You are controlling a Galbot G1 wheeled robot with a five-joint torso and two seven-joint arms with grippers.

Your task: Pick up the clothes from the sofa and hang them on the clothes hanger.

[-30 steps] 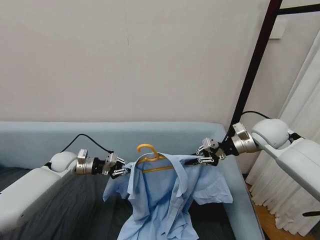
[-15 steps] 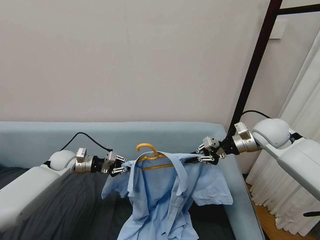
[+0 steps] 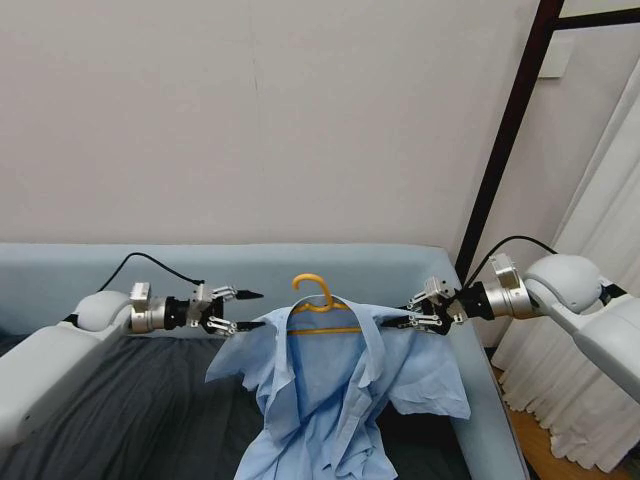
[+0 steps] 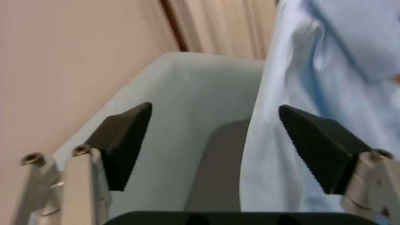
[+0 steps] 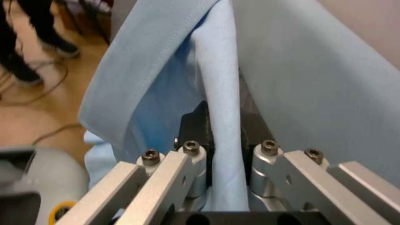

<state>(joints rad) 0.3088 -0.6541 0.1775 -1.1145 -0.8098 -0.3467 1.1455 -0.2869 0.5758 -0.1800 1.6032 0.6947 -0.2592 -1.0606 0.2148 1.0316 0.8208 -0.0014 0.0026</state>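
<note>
A light blue shirt (image 3: 330, 400) hangs on a yellow hanger (image 3: 320, 300) above the sofa (image 3: 100, 400). My right gripper (image 3: 400, 322) is shut on the shirt's shoulder; the right wrist view shows a fold of blue fabric (image 5: 222, 117) pinched between its fingers (image 5: 187, 154). To the shirt's left my left gripper (image 3: 250, 310) stands open, just off the other shoulder. Through the left wrist view its dark pads (image 4: 125, 140) are spread wide with nothing between them, and the shirt (image 4: 312, 84) hangs beside one pad.
A dark metal clothes rack post (image 3: 505, 140) rises at the right, behind my right arm. A white curtain (image 3: 590, 300) hangs at the far right. The pale blue sofa back (image 3: 200, 265) runs along the wall. A person's legs (image 5: 25, 42) stand on the wooden floor.
My left gripper has opened, let go of the shirt's shoulder and drawn back to the left. The shirt, hanger and right gripper have shifted slightly right.
</note>
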